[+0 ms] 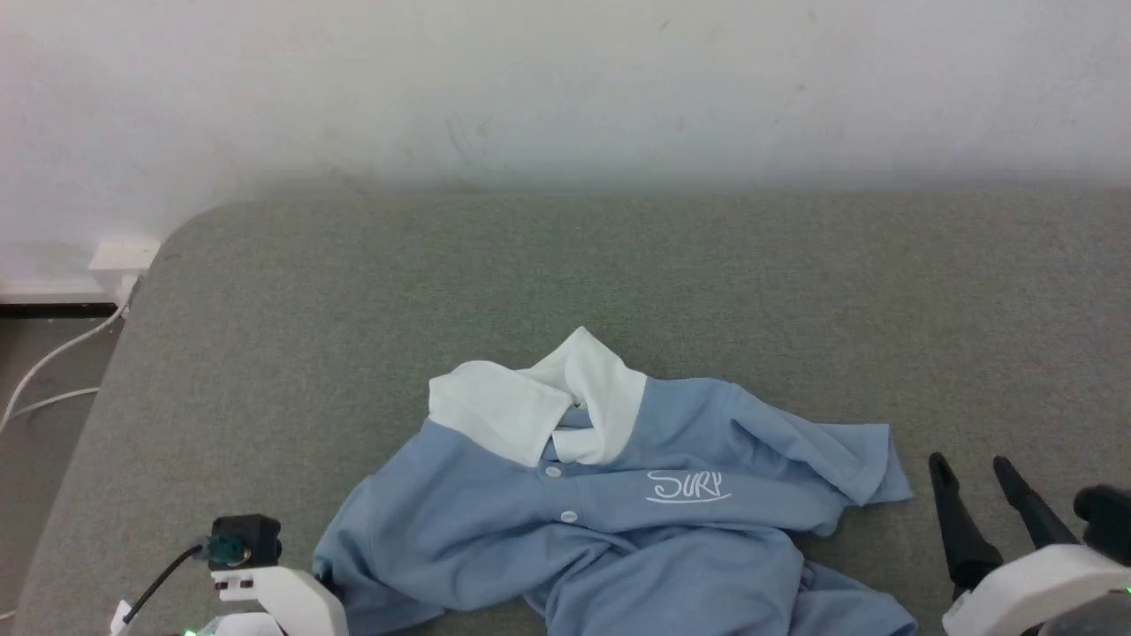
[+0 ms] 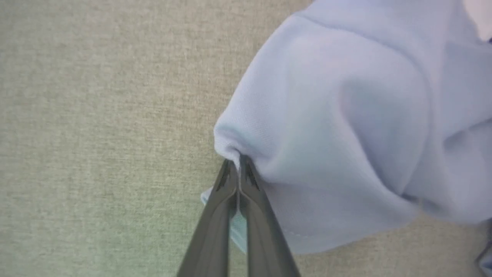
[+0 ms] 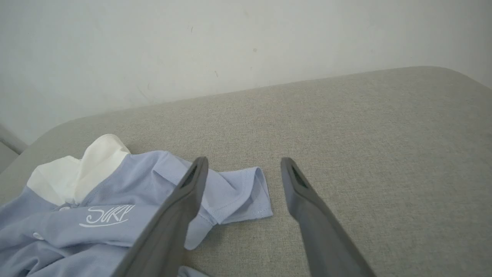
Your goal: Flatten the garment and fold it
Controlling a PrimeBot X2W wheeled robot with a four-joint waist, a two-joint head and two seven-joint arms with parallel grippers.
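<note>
The left pincer (image 2: 238,164) is closed tight on a pinched-up bit of the garment (image 1: 618,530), at the near left corner of the shirt, and the light blue cloth puckers around its tips. That grip looks meant for drawing the corner outward to take up the slack. The right pincer (image 1: 970,463) stands wide apart and holds nothing. It hovers just off the shirt's right side, fingers pointing past the short sleeve (image 3: 238,192), probably so that it can take the opposite side and the two can stretch the cloth between them

Behind everything is a pale wall (image 1: 565,88). Below it, the grey cloth-covered counter (image 1: 353,291) with rounded corners carries the shirt. The garment lies front-up and crumpled in the near middle of the counter, its lower part bunched in folds toward the near edge. By my reckoning the flattening is hardly begun and no fold has been made. The white collar (image 1: 512,411) lies spread open at the far end, and the sleeve rests flat on the counter, pointing right. Smaller again are the white cursive lettering (image 1: 687,487) on the chest and two little white buttons (image 1: 554,472) on the placket
</note>
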